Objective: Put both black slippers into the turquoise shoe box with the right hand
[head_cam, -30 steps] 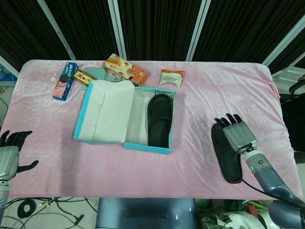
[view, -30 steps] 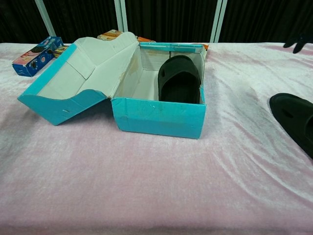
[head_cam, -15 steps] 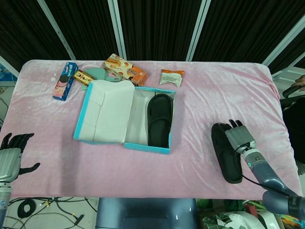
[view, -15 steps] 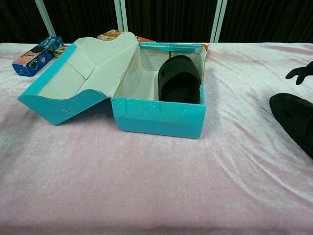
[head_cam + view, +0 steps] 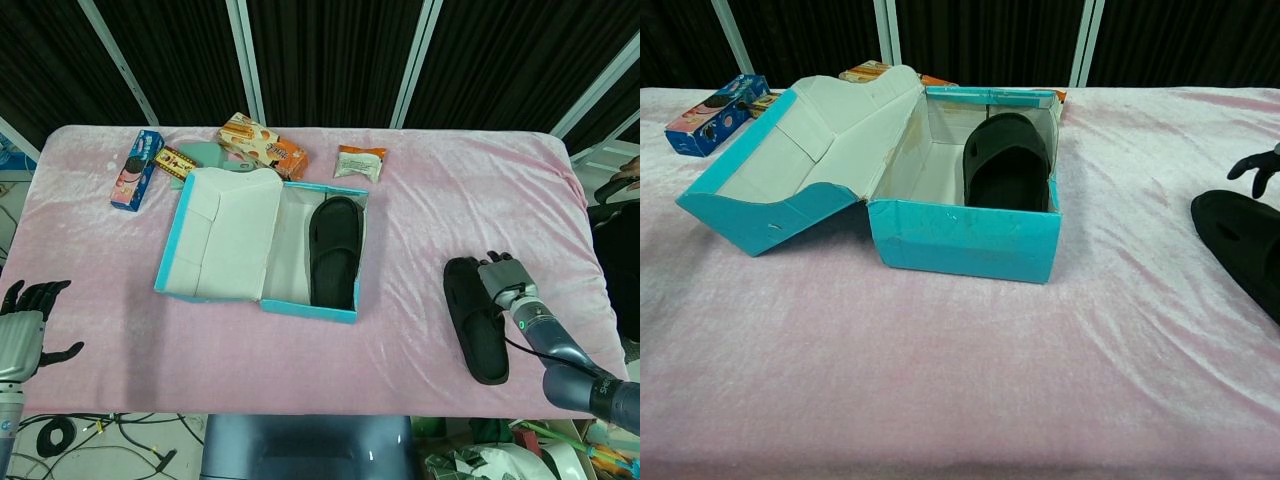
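The turquoise shoe box [image 5: 308, 306] [image 5: 960, 240] stands open mid-table, its lid [image 5: 225, 235] folded out to the left. One black slipper [image 5: 334, 250] [image 5: 1007, 160] lies inside along the box's right wall. The other black slipper [image 5: 475, 318] [image 5: 1240, 245] lies on the pink cloth at the right. My right hand [image 5: 500, 278] hangs low at that slipper's upper right edge, holding nothing. In the chest view only its dark fingertips [image 5: 1252, 166] show, just above the slipper. Whether they touch it is unclear. My left hand [image 5: 22, 325] hovers at the front left corner, fingers apart and holding nothing.
Along the back edge lie a blue cookie box [image 5: 137, 168] [image 5: 715, 113], a small brown packet [image 5: 176, 160], an orange snack box [image 5: 262, 145] and a white packet [image 5: 360, 161]. Pink cloth [image 5: 420, 220] covers the table between box and loose slipper.
My right hand has come down and shifted right, from over the loose slipper's upper half to its upper right edge. My left hand stayed at the front left corner.
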Action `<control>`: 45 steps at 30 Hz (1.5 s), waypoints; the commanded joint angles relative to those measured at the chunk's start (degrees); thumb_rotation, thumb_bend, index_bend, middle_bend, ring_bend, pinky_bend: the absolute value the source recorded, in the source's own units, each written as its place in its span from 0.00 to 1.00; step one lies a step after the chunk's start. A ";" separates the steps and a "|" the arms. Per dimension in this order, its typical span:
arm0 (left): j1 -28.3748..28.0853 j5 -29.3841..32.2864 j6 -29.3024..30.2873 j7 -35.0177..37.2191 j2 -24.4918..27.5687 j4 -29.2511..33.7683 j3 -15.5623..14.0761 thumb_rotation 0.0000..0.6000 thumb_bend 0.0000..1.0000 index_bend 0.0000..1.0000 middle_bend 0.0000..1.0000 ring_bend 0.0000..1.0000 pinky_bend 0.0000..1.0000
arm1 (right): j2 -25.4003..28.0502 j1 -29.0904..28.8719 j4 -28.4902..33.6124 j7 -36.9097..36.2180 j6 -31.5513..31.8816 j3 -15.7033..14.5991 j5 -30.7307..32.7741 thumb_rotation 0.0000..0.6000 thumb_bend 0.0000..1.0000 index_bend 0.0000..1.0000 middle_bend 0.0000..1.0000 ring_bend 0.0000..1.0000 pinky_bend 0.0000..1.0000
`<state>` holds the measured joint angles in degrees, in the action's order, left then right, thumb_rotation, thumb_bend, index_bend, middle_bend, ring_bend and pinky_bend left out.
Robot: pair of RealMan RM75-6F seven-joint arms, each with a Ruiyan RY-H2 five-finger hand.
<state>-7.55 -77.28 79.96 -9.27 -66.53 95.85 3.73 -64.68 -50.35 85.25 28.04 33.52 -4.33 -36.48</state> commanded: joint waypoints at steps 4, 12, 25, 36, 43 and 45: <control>-0.10 0.00 0.01 -0.23 0.06 0.22 0.10 1.00 0.00 0.16 0.18 0.12 0.04 | -0.84 -0.67 -1.51 -0.83 -0.72 -1.37 1.19 1.00 0.14 0.10 0.19 0.00 0.09; -0.20 0.00 -0.29 -0.32 -0.13 0.18 -0.06 1.00 0.00 0.16 0.18 0.12 0.04 | -2.54 -2.33 -4.00 0.13 -1.45 -3.55 3.80 1.00 0.15 0.26 0.27 0.02 0.09; -0.14 -0.08 -0.56 1.19 -0.85 -1.27 -0.16 1.00 0.00 0.16 0.18 0.12 0.04 | 6.25 0.27 8.26 -6.83 8.62 1.00 -1.54 1.00 0.15 0.45 0.42 0.13 0.09; -0.97 -0.25 -1.56 1.56 -1.76 -2.26 0.08 1.00 0.00 0.16 0.18 0.12 0.04 | 16.76 5.05 21.22 -21.07 13.90 9.24 -9.30 1.00 0.13 0.46 0.43 0.14 0.09; -1.78 -0.26 -2.49 1.37 -2.30 -2.59 0.28 1.00 0.00 0.16 0.18 0.12 0.04 | 12.78 4.00 22.00 -29.91 11.42 15.43 -8.61 1.00 0.11 0.46 0.43 0.14 0.09; -1.83 -0.06 -2.65 1.43 -2.35 -2.70 0.29 1.00 0.00 0.16 0.18 0.12 0.04 | 10.36 2.66 21.17 -31.01 10.68 16.91 -6.74 1.00 0.11 0.46 0.43 0.14 0.09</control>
<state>-9.36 -77.38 77.35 -7.87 -68.86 93.18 4.01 -52.04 -46.49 106.76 -1.59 45.22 11.07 -44.78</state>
